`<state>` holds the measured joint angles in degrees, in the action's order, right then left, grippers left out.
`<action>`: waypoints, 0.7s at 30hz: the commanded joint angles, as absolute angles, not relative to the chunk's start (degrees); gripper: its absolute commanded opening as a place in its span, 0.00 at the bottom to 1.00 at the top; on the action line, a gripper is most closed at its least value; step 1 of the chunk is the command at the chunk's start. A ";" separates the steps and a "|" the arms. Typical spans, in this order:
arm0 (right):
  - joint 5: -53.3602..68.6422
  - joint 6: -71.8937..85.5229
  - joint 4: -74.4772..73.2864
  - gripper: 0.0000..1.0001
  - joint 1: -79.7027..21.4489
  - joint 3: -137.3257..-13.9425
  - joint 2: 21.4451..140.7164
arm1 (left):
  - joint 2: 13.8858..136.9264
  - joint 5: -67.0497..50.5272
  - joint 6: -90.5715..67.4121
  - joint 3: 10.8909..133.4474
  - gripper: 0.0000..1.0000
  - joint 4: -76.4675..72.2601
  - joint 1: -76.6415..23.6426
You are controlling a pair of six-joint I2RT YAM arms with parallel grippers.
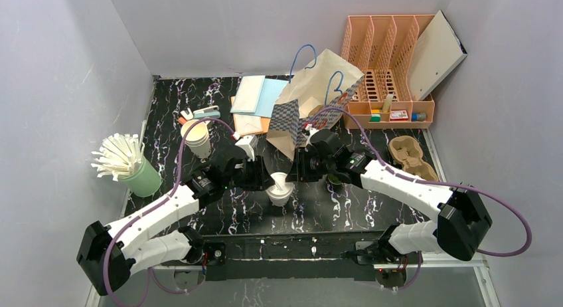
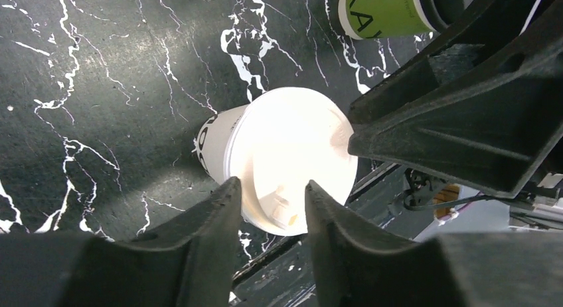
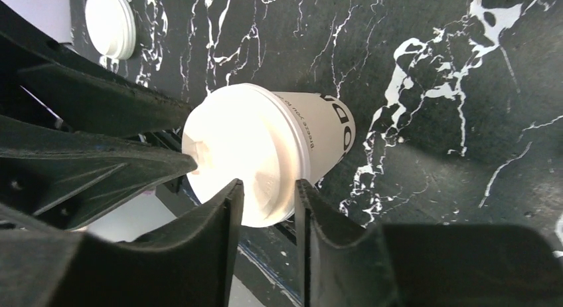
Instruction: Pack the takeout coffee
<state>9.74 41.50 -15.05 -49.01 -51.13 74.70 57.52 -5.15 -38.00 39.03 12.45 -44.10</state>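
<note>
Two claws, left gripper [image 2: 272,187] and right gripper [image 3: 269,185], both with jaws narrowly parted, flank a white lidded cup [image 1: 279,187]; a container (green, dark lettering) sits beyond it, upper right of the left wrist view

On the table [image 1: 312,210], a lidded cup [image 1: 279,187] stands front centre, with a green container [image 1: 334,181] seemingly just right of it, partly hidden. A paper bag [image 1: 312,94] lies behind them. The straw holder [image 1: 141,177] is far left, stacked cups [image 1: 198,139] behind and to its right, the cup carrier [image 1: 411,157] right, and the rack [image 1: 388,61] back right.
</note>
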 commanded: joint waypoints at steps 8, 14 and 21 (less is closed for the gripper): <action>6.36 30.78 -24.99 0.98 -49.23 -62.08 73.26 | 56.21 2.94 -34.65 50.30 0.72 24.20 -44.22; 1.47 24.50 -31.79 0.98 -55.24 -69.15 77.68 | 53.44 12.50 -34.65 52.56 0.94 29.59 -42.06; -3.45 21.50 -37.77 0.98 -59.67 -76.45 85.08 | 52.40 13.41 -31.51 51.14 0.98 33.30 -31.56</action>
